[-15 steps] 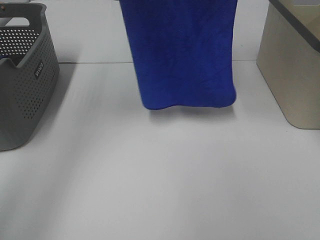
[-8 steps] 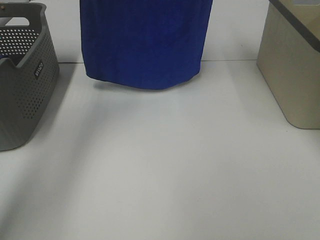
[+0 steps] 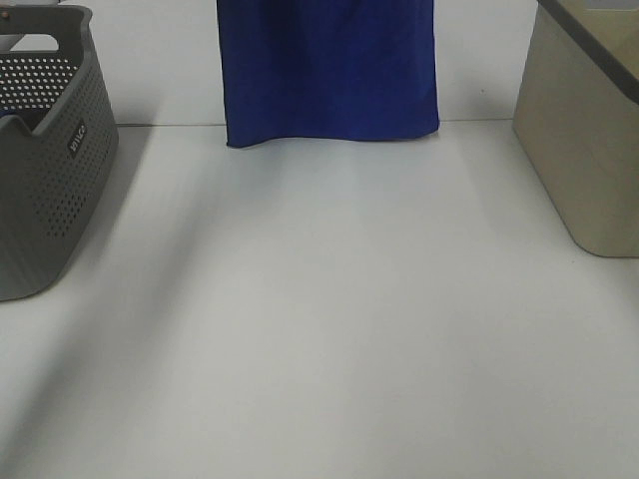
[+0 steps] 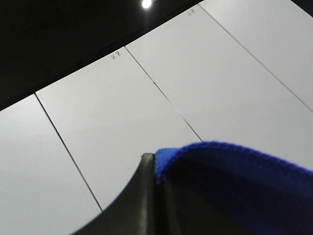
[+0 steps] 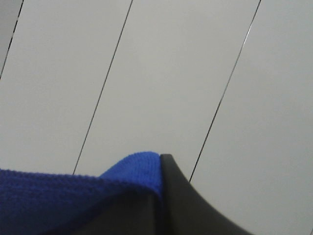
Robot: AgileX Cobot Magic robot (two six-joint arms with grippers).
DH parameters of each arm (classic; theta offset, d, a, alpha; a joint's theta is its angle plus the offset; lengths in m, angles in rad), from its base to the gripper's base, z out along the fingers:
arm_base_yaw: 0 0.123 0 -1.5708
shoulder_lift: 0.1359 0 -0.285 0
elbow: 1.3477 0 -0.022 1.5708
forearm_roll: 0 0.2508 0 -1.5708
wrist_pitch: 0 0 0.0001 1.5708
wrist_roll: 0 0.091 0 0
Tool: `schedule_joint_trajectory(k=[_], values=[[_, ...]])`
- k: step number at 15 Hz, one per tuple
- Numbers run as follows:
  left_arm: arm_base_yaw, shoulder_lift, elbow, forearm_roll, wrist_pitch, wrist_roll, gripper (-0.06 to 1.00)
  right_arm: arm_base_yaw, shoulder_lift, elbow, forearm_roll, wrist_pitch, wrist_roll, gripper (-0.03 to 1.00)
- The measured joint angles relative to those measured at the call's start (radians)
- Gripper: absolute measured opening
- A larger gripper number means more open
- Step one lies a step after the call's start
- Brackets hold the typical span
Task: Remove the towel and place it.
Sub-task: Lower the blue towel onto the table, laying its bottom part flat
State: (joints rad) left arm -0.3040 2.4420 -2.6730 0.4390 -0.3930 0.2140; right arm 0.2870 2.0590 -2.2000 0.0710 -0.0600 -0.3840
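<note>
Hanging, exterior high: the towel [image 3: 329, 70] dropped flat from beyond the top edge, its lower hem just over the far edge of the white table [image 3: 329, 329]; neither gripper showed.
Table sides: a grey perforated basket [image 3: 50, 170] stood at left and a beige bin [image 3: 584, 140] at right, both well apart from the towel.
Left wrist: the left gripper [image 4: 154, 164] had its dark jaws pressed together, a towel corner pinched at the tip.
Backdrop: white panels [image 4: 122, 107] with thin dark seams, and a lamp [image 4: 146, 4].
Right wrist: the right gripper [image 5: 161, 164] was likewise closed, the towel's edge bunched against its tip, with the same pale panels behind.
</note>
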Motion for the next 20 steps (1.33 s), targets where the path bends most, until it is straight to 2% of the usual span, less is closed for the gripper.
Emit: schedule_joint_trajectory(k=[2,4,8,9,12,16,18,20], values=[[0.0,0.003,-0.001,-0.003,0.004,0.0,0.0,0.0,0.0,0.0,0.0,0.037,0.0,0.02],[0.0,0.003,-0.001,-0.003,0.047,0.0,0.0,0.0,0.0,0.0,0.0,0.13,0.0,0.02],[-0.007,-0.004,-0.001,-0.003,0.223,-0.05,0.0,0.0,-0.01,0.0,0.0,0.253,0.0,0.02],[-0.016,-0.019,-0.001,-0.003,0.326,-0.062,0.0,0.0,-0.021,0.0,0.001,0.297,0.002,0.02],[-0.054,-0.105,-0.001,-0.026,0.734,-0.052,0.0,0.0,-0.067,-0.001,0.004,0.437,0.035,0.02],[-0.062,-0.227,-0.002,-0.291,1.254,0.186,0.0,0.0,-0.105,-0.006,0.044,0.704,0.056,0.02],[-0.063,-0.264,-0.002,-0.369,1.509,0.276,0.0,0.0,-0.129,-0.007,0.086,0.877,0.06,0.02],[-0.063,-0.273,-0.002,-0.372,1.599,0.28,0.0,0.0,-0.156,-0.007,0.125,0.985,0.065,0.02]])
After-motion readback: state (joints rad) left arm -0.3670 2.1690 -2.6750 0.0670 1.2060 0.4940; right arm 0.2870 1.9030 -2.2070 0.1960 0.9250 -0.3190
